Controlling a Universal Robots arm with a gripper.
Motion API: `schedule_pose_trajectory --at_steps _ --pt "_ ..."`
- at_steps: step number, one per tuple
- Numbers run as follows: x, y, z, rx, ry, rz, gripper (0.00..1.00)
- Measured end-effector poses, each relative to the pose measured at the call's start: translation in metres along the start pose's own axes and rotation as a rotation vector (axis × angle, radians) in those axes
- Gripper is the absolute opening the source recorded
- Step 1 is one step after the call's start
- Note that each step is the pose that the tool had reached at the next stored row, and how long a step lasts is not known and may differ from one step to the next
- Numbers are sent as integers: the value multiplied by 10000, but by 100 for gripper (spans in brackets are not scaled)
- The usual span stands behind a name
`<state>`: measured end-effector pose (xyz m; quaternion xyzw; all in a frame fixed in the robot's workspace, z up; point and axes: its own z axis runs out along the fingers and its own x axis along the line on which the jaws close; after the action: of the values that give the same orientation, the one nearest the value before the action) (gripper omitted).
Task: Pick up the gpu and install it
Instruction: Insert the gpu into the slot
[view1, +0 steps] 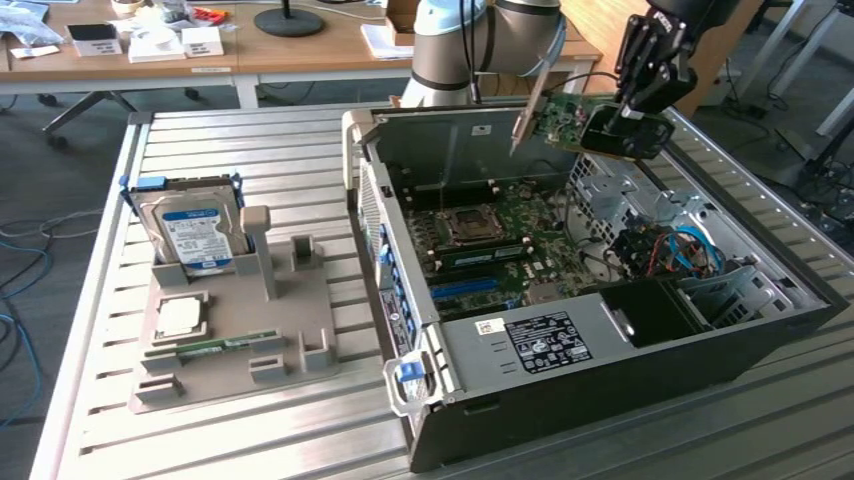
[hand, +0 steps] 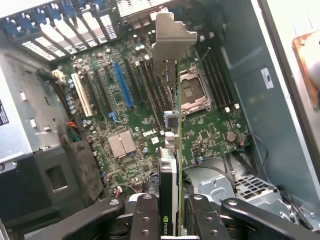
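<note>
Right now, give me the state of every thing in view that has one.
gpu, held in the air over the open case, not yet seated.
gripper, shut on the gpu.
case, on its side, side panel off.
blue slot, empty.
hard drive, upright in the grey holder.
memory stick, lying flat in the holder.

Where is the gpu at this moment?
The gpu is held in the gripper, in the air above the open computer case and its motherboard, toward the exterior view's right; it is not in a slot.
</note>
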<state>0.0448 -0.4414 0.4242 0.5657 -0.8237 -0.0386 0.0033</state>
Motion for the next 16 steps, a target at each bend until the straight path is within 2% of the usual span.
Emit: schedule_pose_trajectory --at_steps 9,16 --pt "0 0 0 -35 62 -908 27" --pt "0 0 0 -37 68 -989 27"
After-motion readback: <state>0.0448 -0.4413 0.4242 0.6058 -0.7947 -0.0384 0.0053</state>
